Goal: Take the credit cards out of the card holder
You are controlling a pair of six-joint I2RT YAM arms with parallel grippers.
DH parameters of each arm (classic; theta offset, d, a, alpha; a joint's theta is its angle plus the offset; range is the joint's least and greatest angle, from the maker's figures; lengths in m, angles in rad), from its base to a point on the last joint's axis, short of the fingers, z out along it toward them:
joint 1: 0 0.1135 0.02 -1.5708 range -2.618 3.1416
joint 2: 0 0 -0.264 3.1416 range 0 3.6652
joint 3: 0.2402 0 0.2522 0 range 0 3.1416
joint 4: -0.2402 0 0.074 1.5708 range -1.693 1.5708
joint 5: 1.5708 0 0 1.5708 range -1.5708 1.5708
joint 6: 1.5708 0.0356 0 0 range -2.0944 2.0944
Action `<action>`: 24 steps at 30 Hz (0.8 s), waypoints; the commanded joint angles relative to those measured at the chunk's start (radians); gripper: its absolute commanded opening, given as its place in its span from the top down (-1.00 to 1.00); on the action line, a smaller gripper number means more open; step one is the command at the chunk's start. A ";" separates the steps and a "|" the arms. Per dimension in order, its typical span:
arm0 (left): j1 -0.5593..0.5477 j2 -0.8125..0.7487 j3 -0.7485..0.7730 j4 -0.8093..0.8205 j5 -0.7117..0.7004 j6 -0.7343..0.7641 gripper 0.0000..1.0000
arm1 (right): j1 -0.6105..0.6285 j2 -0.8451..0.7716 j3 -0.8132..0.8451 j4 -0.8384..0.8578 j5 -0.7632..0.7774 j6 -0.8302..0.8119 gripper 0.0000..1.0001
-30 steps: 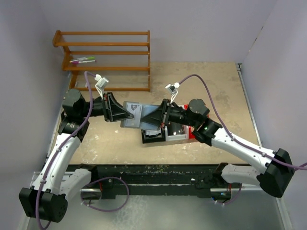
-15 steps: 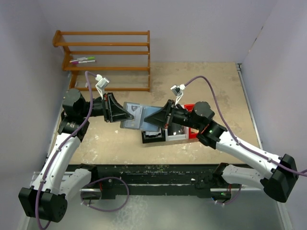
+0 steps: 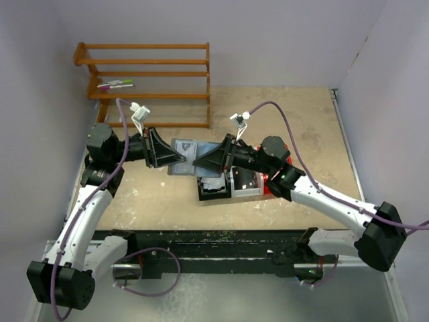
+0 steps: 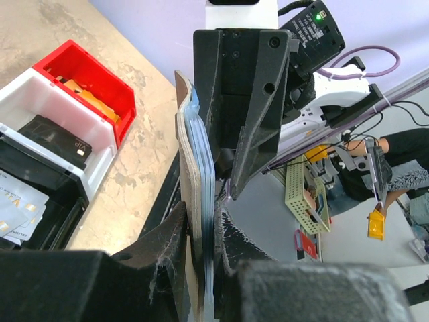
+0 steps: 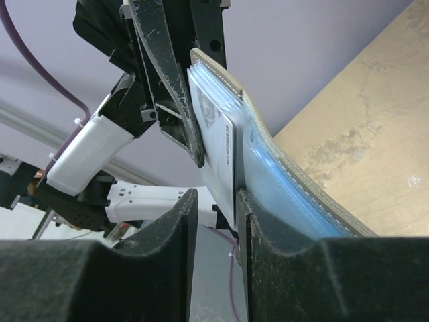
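The blue-grey card holder (image 3: 182,149) hangs above the table, seen edge-on in the left wrist view (image 4: 194,168), with my left gripper (image 4: 204,228) shut on its end. My right gripper (image 5: 218,201) is open at the holder's other end (image 5: 295,188). A pale card (image 5: 221,147) sticking out of the holder lies between its fingers, against the right one and apart from the left. Several credit cards lie in the bins: tan-gold, black and silvery ones (image 4: 17,201).
Under the right gripper stand a black bin (image 3: 213,191), a white bin (image 3: 244,184) and a red bin (image 3: 269,190) side by side. A wooden rack (image 3: 151,74) with markers (image 3: 115,84) stands at the back left. Walls close both sides.
My right gripper, shut a second ago, has opened at the holder's end. The left gripper still holds the holder in the same place.
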 commanded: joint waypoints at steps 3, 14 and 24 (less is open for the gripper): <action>-0.023 -0.028 0.043 0.071 0.091 -0.024 0.90 | 0.004 0.064 0.046 0.082 0.030 0.020 0.52; -0.023 -0.036 0.043 0.112 0.126 -0.040 0.77 | 0.008 0.012 -0.020 0.099 0.008 0.026 1.00; -0.023 -0.040 0.031 0.176 0.128 -0.095 0.78 | 0.003 -0.087 -0.073 -0.014 0.064 -0.022 1.00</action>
